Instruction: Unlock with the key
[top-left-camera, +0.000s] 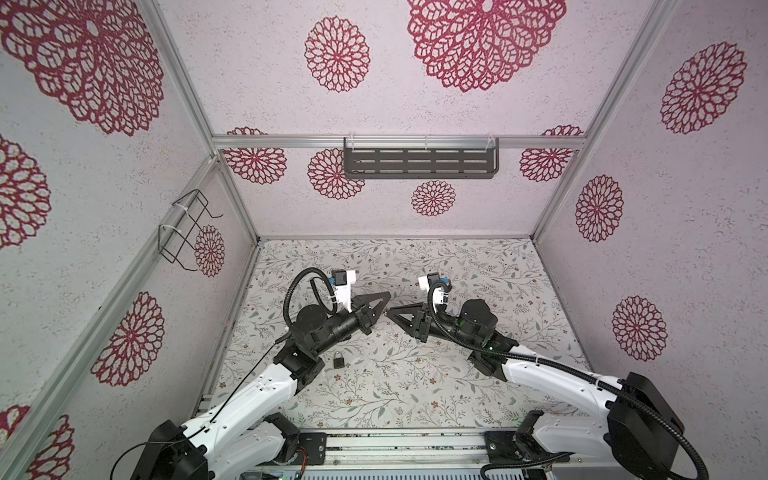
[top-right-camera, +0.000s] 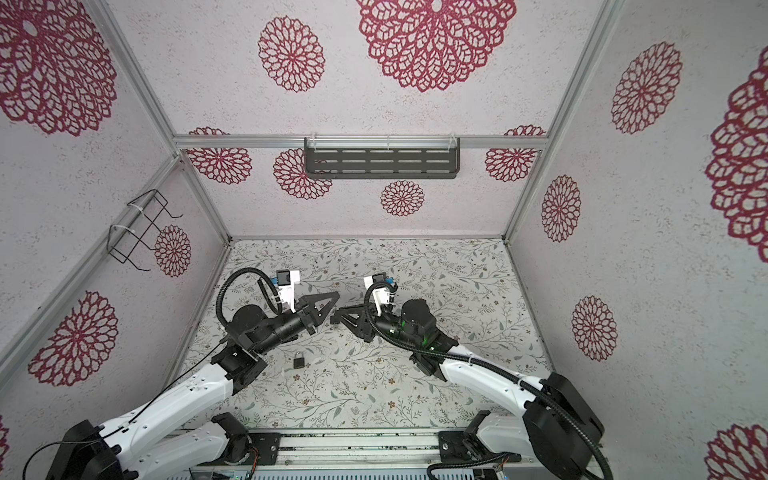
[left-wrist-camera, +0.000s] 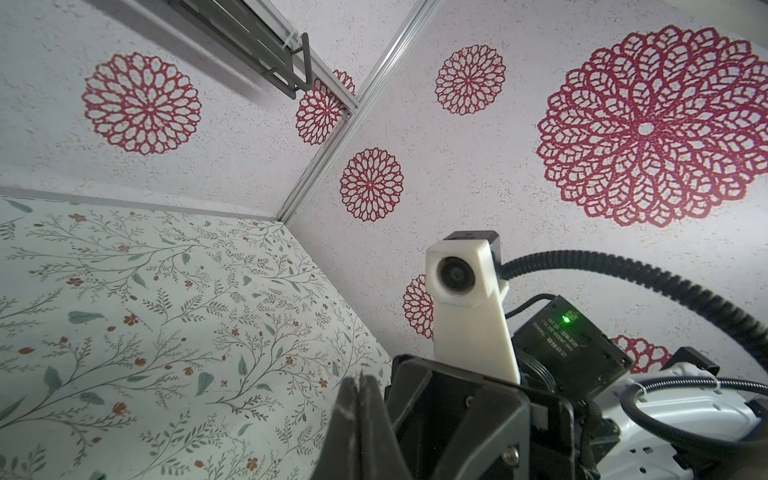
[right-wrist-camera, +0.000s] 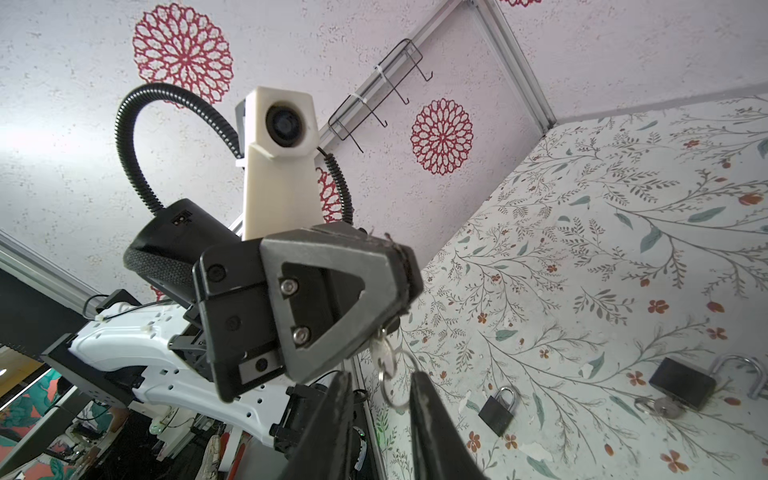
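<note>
Nearest you, the closed padlock (top-left-camera: 338, 360) (top-right-camera: 298, 360) sits on the floral table (top-left-camera: 415, 395), left of centre and just beside the left arm (top-left-camera: 266, 382). The right wrist view also catches that closed padlock (right-wrist-camera: 498, 409), plus an open padlock (right-wrist-camera: 681, 382) lying on the table with its shackle swung out. A second key (right-wrist-camera: 665, 409) lies right at its base, though I can't tell if it's in the keyhole. You won't spot this lock in either top view.

A bit farther in, mid-table and up off the surface, your two grippers meet tip to tip. The left gripper (left-wrist-camera: 360, 390) is pinched fully closed on the key (right-wrist-camera: 384, 353), which dangles from its tips with the key ring (right-wrist-camera: 390, 404) below it. The right gripper (right-wrist-camera: 380, 386) has its jaws partly apart and is gripping nothing. The key ring hangs in the gap, and I can't tell if it touches a finger.

Farthest back, there's a slotted shelf (top-left-camera: 419, 164) on the far wall and a wire rack (top-left-camera: 185, 232) on the left wall.
</note>
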